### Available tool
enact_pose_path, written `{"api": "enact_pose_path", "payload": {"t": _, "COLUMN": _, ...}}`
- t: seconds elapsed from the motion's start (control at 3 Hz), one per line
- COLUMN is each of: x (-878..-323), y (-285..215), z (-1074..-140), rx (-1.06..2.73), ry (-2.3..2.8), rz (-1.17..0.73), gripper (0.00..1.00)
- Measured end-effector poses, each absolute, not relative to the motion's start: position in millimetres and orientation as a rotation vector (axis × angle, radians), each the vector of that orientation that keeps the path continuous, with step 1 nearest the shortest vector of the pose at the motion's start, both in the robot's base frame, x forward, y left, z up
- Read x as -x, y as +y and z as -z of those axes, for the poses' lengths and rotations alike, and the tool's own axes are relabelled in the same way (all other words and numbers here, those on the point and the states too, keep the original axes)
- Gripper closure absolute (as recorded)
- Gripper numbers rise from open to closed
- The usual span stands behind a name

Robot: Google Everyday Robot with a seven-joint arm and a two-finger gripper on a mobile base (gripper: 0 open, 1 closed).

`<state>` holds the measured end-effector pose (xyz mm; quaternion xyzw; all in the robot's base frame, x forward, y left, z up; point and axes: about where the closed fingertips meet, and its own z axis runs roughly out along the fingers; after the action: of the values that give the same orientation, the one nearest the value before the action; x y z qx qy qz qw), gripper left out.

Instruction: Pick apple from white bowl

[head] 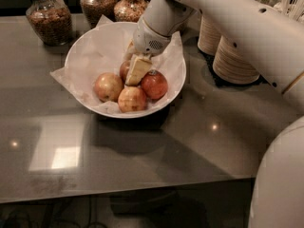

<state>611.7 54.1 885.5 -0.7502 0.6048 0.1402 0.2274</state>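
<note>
Inside the white bowl (72, 56), the gripper (137, 71) rests against the apple (124, 70).

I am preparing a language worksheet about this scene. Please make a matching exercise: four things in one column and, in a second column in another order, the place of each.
Things
1. darkest apple
2. bright red apple
3. stacked paper bowls
4. end effector

Places
A. on the table, to the right of the white bowl in the picture
B. low inside the bowl, among the apples
C. at the back of the apple group, partly hidden by the end effector
D. at the right edge of the apple group

Pairs: 1-C, 2-D, 3-A, 4-B
</note>
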Motion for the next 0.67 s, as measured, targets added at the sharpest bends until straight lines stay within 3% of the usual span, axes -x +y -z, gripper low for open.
{"api": "enact_pose_path", "payload": {"t": 0.67, "x": -583, "y": 48, "z": -957, "rx": 2.003, "ry": 1.476, "rz": -0.445, "gripper": 1.0}}
